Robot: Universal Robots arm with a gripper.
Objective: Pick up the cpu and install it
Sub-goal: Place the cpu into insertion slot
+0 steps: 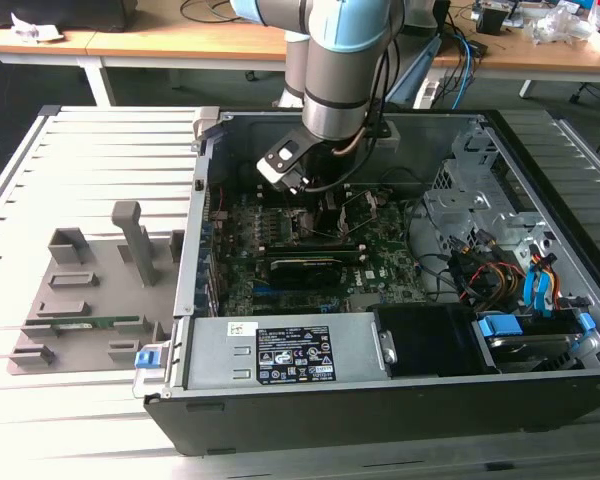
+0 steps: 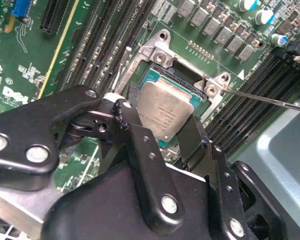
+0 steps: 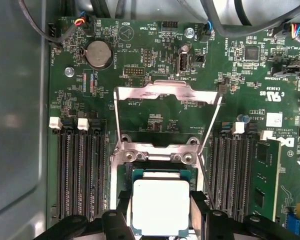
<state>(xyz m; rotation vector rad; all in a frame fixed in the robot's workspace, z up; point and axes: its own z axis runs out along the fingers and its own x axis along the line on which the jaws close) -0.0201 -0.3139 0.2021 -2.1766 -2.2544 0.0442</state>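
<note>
Pincer is closed on the cpu. In both wrist views its black fingers are pressed against two opposite green edges. The cpu is held flat, silver top up, within the socket frame on the motherboard. Whether it is fully seated cannot be told. Of its other two edges, one is faced by the hinge side of the frame and the other is in view between the fingers, on the pincer body's side

The load plate is swung fully open and laid back from the socket, so the space over the socket is unobstructed. The retention lever is angled out over the memory slots on one side, close by the nearer finger. The socket is flanked by slot banks on both sides, so finger clearance there is tight. A memory stick is seated in an outer slot, apart from the fingers

In the exterior view the arm is seen entering the open computer case from above. The case is laid on its side on a slatted tabletop. The board is ringed by the case walls. The drive cage and cables are to the exterior view's right, apart from the arm. A grey fixture tray is set on the tabletop at the exterior view's left, just beside the case
</note>
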